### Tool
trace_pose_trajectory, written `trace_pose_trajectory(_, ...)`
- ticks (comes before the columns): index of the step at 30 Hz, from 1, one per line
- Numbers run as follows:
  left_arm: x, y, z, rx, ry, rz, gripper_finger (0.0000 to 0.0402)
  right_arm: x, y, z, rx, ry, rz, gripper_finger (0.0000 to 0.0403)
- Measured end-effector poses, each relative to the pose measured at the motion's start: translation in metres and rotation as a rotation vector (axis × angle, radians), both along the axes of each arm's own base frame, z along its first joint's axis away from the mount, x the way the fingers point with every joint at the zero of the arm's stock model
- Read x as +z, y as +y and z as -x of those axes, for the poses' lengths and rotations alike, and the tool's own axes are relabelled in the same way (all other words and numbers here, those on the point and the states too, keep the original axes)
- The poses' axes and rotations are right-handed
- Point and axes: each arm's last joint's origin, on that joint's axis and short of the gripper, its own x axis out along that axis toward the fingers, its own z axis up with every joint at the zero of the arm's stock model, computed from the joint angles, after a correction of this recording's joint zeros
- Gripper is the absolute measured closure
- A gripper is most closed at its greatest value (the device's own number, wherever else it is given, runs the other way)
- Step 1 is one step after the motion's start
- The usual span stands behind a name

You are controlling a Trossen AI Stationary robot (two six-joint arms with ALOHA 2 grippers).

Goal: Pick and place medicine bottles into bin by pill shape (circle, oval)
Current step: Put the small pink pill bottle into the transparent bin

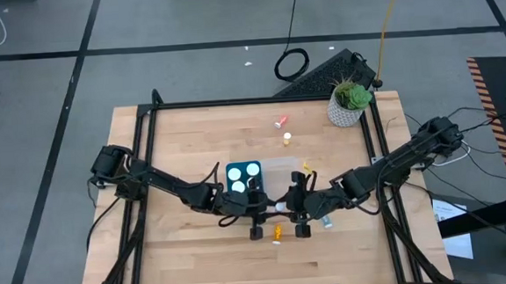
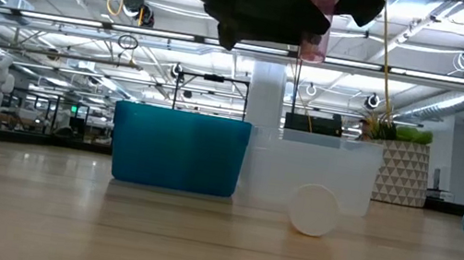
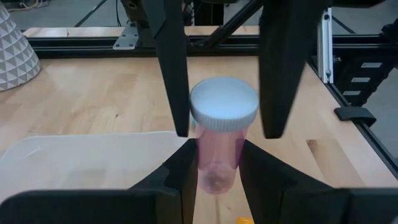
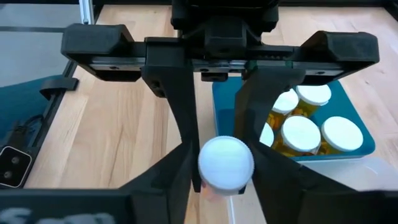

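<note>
Wooden tabletop (image 1: 191,137) inside a black frame, seen from above, with a potted plant (image 1: 349,102) at the upper right of the frame. At centre stand a teal bin (image 1: 244,177) holding white-capped bottles and, just right of it, a clear bin (image 1: 283,168). Both arms meet below the bins: the left gripper (image 1: 256,214) and the right gripper (image 1: 297,208) face one another across a pink bottle (image 3: 220,142) with a white cap, held upright in the air between them. In the left wrist view my near fingers are clenched on the bottle's body, while the far pair of fingers (image 3: 173,62) stands to either side of the cap without visibly touching it, so I judge the left gripper to be grasping and the right one closing. Loose bottles lie on the table: two in the upper middle (image 1: 283,130), one orange (image 1: 277,233) at lower centre, and a cap-on one (image 2: 314,209) in front of the clear bin. Risk: if one gripper lets go before the other has closed, the bottle drops and rolls; any misalignment could knock fingers together.
</note>
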Motion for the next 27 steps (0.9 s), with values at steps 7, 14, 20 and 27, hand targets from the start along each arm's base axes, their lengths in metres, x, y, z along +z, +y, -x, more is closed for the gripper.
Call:
trace_pose_trajectory(7, 0.000, 0.000, 0.000, -0.001, 0.003, 0.000, 0.0293, 0.000, 0.000, 0.000, 0.001, 0.001, 0.000, 0.0289)
trace_pose_trajectory(14, -0.001, -0.002, 0.001, -0.002, 0.008, -0.008, 0.0282, 0.000, 0.000, 0.000, 0.009, 0.002, 0.005, 0.0280)
trace_pose_trajectory(20, 0.000, -0.004, 0.008, 0.074, 0.061, -0.075, 0.0199, -0.001, -0.004, -0.001, 0.020, 0.008, 0.033, 0.0283)
trace_pose_trajectory(27, 0.026, 0.011, 0.036, 0.166, 0.182, -0.140, 0.0134, -0.002, -0.027, -0.009, -0.025, 0.025, 0.065, 0.0281)
